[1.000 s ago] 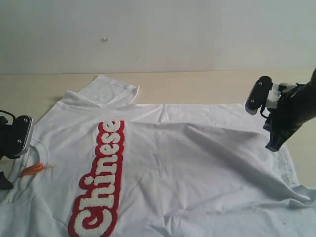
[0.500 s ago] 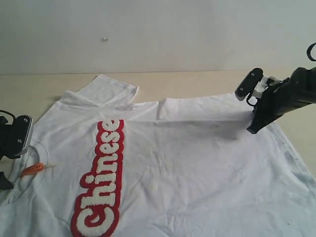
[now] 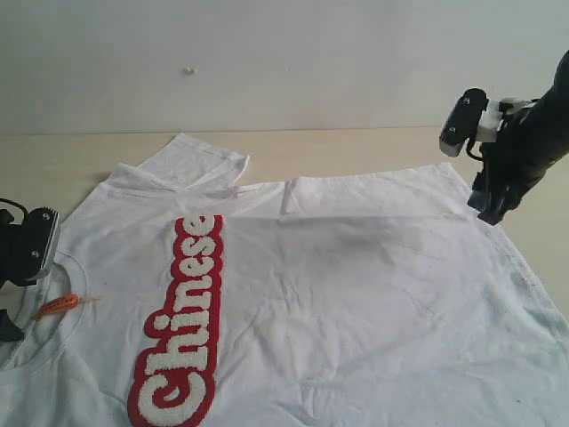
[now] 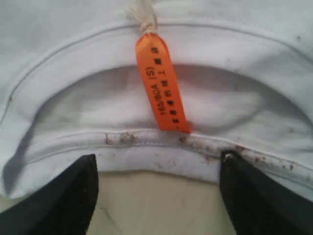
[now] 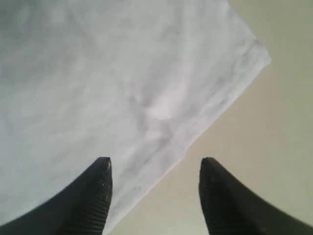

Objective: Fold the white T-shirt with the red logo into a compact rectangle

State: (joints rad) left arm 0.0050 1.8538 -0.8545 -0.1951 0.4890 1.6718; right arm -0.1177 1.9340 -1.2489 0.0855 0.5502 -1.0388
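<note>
The white T-shirt [image 3: 356, 294] lies spread flat on the table, front up. Its red logo [image 3: 184, 327] runs in a long strip on the left half. My left gripper [image 3: 25, 286] sits at the neck opening, open. In the left wrist view its black fingers [image 4: 73, 196] straddle bare table just short of the collar [image 4: 146, 147], with the orange neck tag [image 4: 161, 83] straight ahead. My right gripper [image 3: 489, 212] hovers above the shirt's far right hem corner [image 5: 252, 54], open and holding nothing. The hem edge [image 5: 166, 161] passes under the gap between its fingers.
Tan table [image 3: 356, 151] shows beyond the shirt and to its right [image 3: 542, 249]. One sleeve [image 3: 200, 160] lies folded at the far left. A pale wall [image 3: 284, 62] rises behind the table.
My right gripper dragged the lifted hem corner outward, flattening the ridge in the cloth, then opened, let go and rose clear. The left gripper has stayed still.
</note>
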